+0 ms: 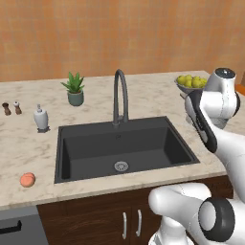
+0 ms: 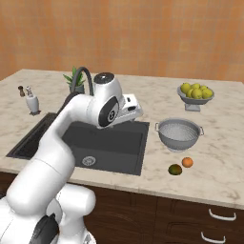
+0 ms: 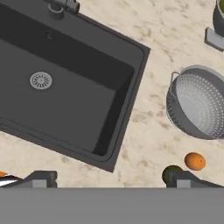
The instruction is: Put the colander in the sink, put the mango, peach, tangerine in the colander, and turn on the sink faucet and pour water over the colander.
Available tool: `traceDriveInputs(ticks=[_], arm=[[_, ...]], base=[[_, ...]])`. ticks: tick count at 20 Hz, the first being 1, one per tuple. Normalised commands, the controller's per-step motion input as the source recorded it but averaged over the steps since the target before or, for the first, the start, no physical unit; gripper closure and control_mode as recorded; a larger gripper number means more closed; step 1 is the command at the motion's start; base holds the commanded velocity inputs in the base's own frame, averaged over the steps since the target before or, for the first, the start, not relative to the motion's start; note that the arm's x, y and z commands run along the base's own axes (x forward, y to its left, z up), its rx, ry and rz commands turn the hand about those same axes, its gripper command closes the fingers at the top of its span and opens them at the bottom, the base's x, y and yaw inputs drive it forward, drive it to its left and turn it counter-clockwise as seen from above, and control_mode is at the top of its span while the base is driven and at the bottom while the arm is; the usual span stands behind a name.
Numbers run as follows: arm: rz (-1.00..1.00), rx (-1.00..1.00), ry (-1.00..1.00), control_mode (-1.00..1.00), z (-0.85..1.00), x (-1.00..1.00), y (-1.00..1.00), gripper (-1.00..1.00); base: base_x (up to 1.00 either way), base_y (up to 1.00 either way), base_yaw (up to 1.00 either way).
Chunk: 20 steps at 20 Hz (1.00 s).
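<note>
**Pincer released above the sink's right edge, colander on the tabletop**

Room lay open across the sink (image 1: 125, 146): its black basin held nothing but the round steel drain (image 1: 121, 166), and its rim ran clean on all four sides. The sink faucet (image 1: 120, 95) rose from the back rim, its arch reaching forward over the basin. Marbled tabletop (image 2: 224, 143) stretched wide to the right of the sink, and there the colander (image 2: 179, 135) stood upright, apart from the sink's right edge with a bare strip between them. Nearer the front edge, the mango (image 2: 175, 169) and the tangerine (image 2: 188, 162) lay just beside each other, a little in front of the colander and not touching it. The peach (image 1: 27, 180) rested alone on the other side of the sink, close to the tabletop's front edge and well apart from the rest. Behind the colander, a pedestal bowl of yellow-green fruit (image 2: 194, 94) stood near the wall. At the back left were a potted plant (image 1: 74, 89), a soap dispenser (image 1: 41, 118) and two small shakers (image 1: 11, 108).

My arm (image 2: 66, 138) rose from the base, bent at the elbow and reached forward over the right part of the basin, the hand looking down. My pincer (image 3: 111, 179) was released, its two tips spread wide with nothing between them. In the hand view the mango sat just beside one tip, without a clear touch.
</note>
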Motion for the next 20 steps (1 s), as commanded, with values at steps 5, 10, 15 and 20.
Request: traceDriveInputs(ticks=[5,10,15,20], arm=[[0.1,-0.11,0.16,-1.0,-0.16,0.47,-0.32,-1.0],[0.03,-0.1,0.23,-1.0,-0.16,0.41,-0.32,-1.0],[0.07,-0.07,0.07,-1.0,-0.07,0.23,-0.37,-1.0],[0.12,-0.01,0.15,-1.0,-0.06,0.12,-0.34,-1.0]], base=[[0.0,0.0,0.0],[0.0,0.0,0.0],[0.0,0.0,0.0],[0.0,0.0,0.0]])
